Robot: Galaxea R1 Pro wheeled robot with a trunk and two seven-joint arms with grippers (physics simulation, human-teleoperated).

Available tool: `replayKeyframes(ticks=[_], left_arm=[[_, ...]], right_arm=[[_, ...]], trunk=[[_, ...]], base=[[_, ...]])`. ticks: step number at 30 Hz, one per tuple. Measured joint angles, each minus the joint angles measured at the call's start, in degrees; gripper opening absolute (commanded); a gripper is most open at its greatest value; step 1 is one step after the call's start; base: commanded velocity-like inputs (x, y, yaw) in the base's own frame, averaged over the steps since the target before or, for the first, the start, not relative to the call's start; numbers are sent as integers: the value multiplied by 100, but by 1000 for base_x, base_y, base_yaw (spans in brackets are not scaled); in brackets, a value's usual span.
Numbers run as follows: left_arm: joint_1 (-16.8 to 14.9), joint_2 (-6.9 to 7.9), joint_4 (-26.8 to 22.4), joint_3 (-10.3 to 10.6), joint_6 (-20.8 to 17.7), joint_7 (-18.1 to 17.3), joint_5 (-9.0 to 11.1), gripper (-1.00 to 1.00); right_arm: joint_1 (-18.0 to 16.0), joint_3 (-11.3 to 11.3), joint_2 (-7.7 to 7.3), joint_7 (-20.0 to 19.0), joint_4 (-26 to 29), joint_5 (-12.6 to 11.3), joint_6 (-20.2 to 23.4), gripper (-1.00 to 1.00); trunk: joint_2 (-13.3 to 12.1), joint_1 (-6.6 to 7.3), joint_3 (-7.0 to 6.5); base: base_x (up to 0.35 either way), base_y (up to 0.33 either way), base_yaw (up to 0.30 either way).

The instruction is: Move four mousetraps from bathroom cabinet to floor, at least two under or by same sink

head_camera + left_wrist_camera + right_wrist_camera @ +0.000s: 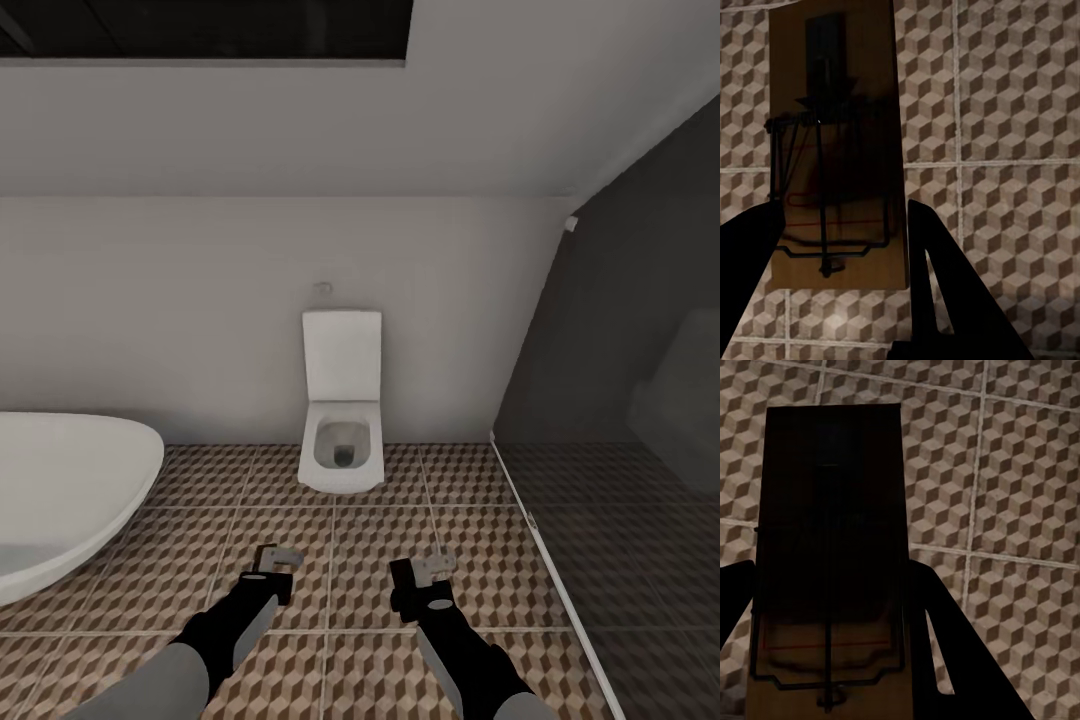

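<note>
Two mousetraps in transit: one (836, 150) clamped in left tool (844, 247), another (829, 562) gripped by right tool (832, 630), both held over the cube-tiled bathroom floor (350, 560). Placing step, prob. Next: lower and release near a sink. One toilet (342, 440), one white bathtub (60, 490) alongside.

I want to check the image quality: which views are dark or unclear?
Right wrist view: the mousetrap is mostly in deep shadow, with detail visible at one end only. Left wrist view: its mousetrap is dim but the wire is readable. Head view: evenly lit, slightly soft; the glass panel looks dark.
</note>
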State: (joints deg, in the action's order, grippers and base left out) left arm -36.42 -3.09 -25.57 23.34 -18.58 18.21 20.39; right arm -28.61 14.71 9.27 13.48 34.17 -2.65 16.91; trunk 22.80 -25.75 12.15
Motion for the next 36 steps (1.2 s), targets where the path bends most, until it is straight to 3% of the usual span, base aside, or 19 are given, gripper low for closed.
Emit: replayKeyframes(ticks=[14,36], left_arm=[[0,-5,10,0,-16,1,5,-100],[0,-12,28,8,-18,0,4,-100]], right_arm=[[0,3,-1,3,196,-21,16,-100],[0,3,9,-1,327,-35,21,-100]], trunk=[[0,2,0],[0,0,0]], base=[[169,143,0],[9,7,0]])
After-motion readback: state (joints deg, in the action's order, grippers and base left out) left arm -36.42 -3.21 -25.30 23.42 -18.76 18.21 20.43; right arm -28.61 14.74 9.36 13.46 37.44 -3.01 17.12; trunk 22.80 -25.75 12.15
